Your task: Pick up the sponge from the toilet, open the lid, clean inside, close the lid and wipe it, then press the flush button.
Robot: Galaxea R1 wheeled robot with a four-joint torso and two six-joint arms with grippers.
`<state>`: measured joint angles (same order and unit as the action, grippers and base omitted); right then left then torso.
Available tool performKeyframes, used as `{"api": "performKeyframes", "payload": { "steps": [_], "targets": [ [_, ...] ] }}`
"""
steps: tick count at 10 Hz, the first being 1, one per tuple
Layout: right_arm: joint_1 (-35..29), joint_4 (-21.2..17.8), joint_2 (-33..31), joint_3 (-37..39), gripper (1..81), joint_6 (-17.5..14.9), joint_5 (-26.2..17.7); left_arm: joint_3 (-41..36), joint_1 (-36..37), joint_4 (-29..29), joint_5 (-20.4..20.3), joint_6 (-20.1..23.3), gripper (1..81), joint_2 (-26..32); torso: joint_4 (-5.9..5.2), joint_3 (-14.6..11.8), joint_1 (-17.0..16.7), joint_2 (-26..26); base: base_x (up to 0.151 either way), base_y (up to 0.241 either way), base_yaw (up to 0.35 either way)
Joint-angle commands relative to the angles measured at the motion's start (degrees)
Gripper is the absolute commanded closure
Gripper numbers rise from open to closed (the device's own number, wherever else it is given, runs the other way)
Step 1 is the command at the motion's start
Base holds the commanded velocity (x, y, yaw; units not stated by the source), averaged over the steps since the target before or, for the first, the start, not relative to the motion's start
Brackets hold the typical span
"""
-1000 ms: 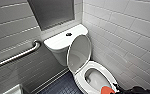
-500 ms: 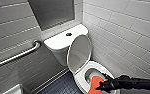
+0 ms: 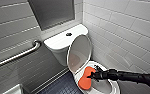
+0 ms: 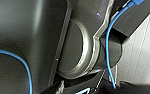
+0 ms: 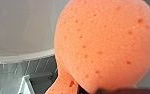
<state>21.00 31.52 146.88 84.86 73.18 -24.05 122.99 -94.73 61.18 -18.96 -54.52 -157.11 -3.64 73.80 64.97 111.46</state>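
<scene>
Head view is showing the sponge [image 3: 86,78] being gripped at the lower centre of the frame by the right gripper [image 3: 94,75], whose dark arm is reaching in from the lower right edge. The jaws are judged to be clamped on the pad's right-hand edge, so most of the sponge is hanging free to their left. It is being held over the left rim of the bowl [image 3: 108,87] of the toilet [image 3: 57,45], just below the raised lid [image 3: 79,53], which is leaning back against the tank. Whether the pad is touching the ceramic cannot be told. In the right wrist view the porous orange sponge [image 5: 106,42] is being seen very close, with a curved white surface [image 5: 21,30] behind it. The cleaning of the inside is judged to be under way. With so narrow a hold, the pad could be dragged out of the jaws by friction and dropped into the bowl. The upright lid could also be nudged by the arm and tipped down onto it.
</scene>
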Motion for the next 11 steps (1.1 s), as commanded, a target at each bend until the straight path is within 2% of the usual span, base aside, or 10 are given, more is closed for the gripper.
{"api": "performKeyframes", "payload": {
  "steps": [1, 2, 4, 6, 7, 11],
  "targets": [
    [-9.35, 1.43, 8.01, 8.47, 81.1, 0.56, 8.49, -0.82, -2.61, 0.43, 1.82, -0.15, 1.0, 0.83, 0.00, 0.00, 0.00, 0.00, 0.000, 0.000, 0.000],
    [-9.44, 0.65, 10.38, 12.23, 81.1, 0.74, 12.52, -0.82, -2.61, 0.43, 1.82, -0.15, 1.0, 0.83, 0.00, 0.00, 0.00, 0.00, 0.000, 0.000, 0.000],
    [-8.57, -2.96, 13.90, 16.29, 81.1, 0.82, 17.64, -0.82, -2.61, 0.34, 1.82, -0.24, 1.0, 1.18, 0.00, 0.00, 0.00, 0.00, 0.000, 0.000, 0.000],
    [-4.27, -3.22, 14.96, 16.38, 81.1, 0.91, 19.64, -0.82, -2.61, 0.34, 1.82, -0.24, 1.0, 1.09, 0.00, 0.00, 0.00, 0.00, 0.000, 0.000, 0.000],
    [-1.54, -3.49, 14.87, 16.29, 81.1, 0.91, 22.29, -0.82, -2.61, 0.34, 1.82, -0.24, 1.0, 1.09, 0.00, 0.00, 0.00, 0.00, 0.000, 0.000, 0.000],
    [5.76, -2.70, 13.37, 18.31, 81.1, 0.74, 23.26, -0.82, -2.61, 0.43, 1.82, -0.24, 1.0, 1.09, 0.00, 0.00, 0.00, 0.00, 0.000, 0.000, 0.000]
  ]
}}
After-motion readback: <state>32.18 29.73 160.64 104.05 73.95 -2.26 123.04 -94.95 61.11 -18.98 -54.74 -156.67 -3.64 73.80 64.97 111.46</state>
